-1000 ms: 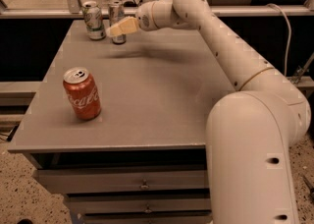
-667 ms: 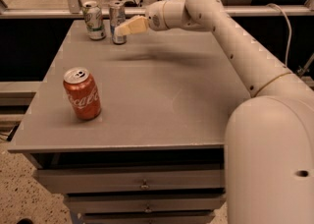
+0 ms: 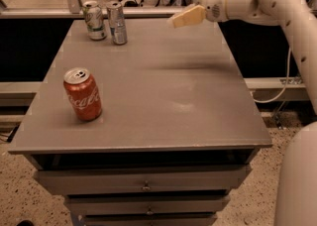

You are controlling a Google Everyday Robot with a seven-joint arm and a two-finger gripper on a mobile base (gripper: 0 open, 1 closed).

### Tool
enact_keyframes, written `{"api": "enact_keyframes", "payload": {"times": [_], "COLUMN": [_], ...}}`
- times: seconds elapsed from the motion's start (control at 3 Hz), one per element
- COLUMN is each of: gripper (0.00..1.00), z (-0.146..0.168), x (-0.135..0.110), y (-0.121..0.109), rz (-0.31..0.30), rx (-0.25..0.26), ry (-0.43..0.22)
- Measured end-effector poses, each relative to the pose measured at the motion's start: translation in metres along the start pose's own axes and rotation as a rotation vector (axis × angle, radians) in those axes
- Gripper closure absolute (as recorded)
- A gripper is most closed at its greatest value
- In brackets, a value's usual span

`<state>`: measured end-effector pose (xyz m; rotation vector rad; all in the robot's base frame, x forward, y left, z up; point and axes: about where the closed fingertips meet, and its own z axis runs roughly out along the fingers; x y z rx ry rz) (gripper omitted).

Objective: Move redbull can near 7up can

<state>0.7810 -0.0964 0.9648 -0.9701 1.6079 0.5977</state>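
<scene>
tabletop (image 3: 173,86) with coca-cola can (image 3: 82,95), tool (image 3: 175,21) above

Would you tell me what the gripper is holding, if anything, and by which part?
Nothing: the gripper hangs empty above the table, well apart from the redbull can.

Single high view, looking down across table (image 3: 173,86), tool (image 3: 184,17) upper right

Three cans: one redbull can (image 3: 117,23), one 7up can (image 3: 94,20), one Coca-Cola can (image 3: 82,94). One gripper (image 3: 177,20), above table (image 3: 173,96) rear.
</scene>
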Motion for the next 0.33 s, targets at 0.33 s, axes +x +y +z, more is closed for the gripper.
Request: {"api": "enact_keyframes", "payload": {"times": [0.33], "gripper": [0.0], "z": [0.0004], "x": [0.001], "y": [0.0016], "rz": [0.0], "rx": [-0.008], "ry": [0.002]}}
